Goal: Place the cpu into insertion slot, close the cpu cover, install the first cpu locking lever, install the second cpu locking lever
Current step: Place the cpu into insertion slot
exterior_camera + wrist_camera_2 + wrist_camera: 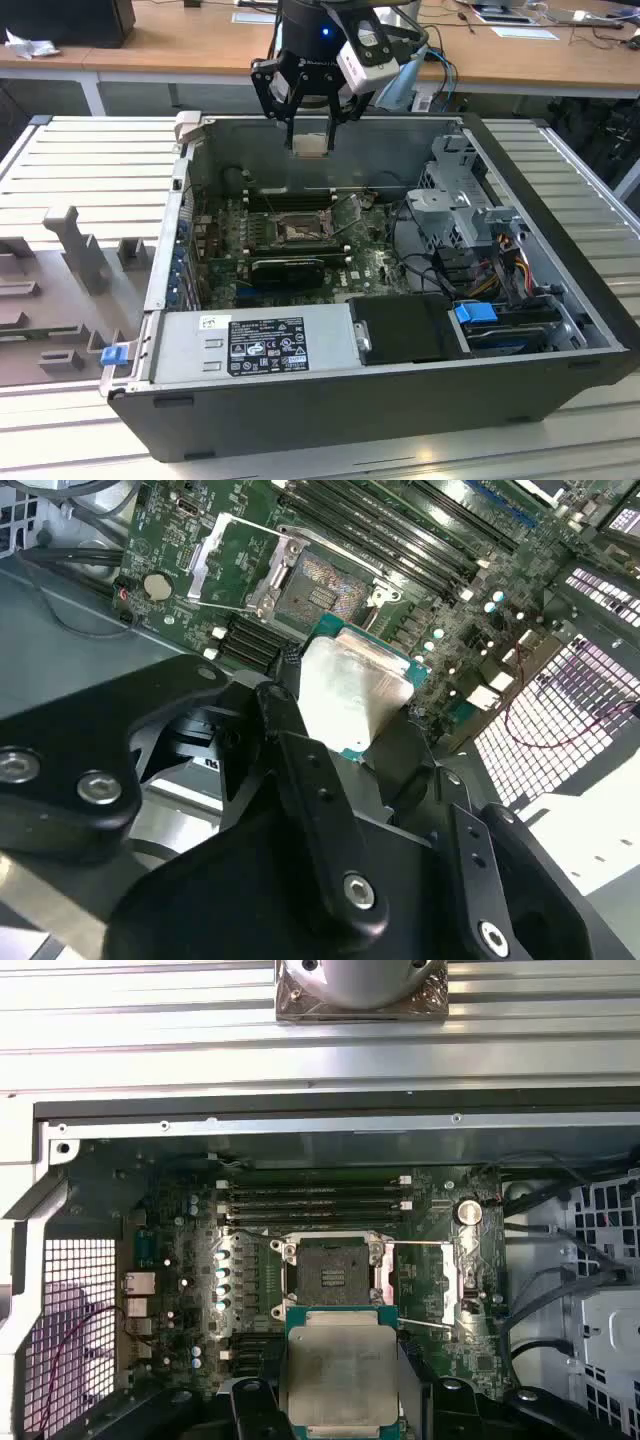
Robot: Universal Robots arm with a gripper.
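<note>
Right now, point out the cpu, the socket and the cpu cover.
cpu [343, 1375]: first wrist view, centre of its metal top.
socket [330, 1272]: first wrist view, middle of the open contact field.
cpu cover [204, 560]: second wrist view, silvery frame edge, swung open.

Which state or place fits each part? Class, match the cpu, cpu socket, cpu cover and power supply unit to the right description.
Things:
1. cpu
2. cpu socket
3. cpu cover
4. power supply unit

States or places:
A. swung open beside the socket
B. lying along the near wall of the case in the exterior view
C. held in the gripper above the motherboard
D. empty and uncovered

Pairs: 1-C; 2-D; 3-A; 4-B
</note>
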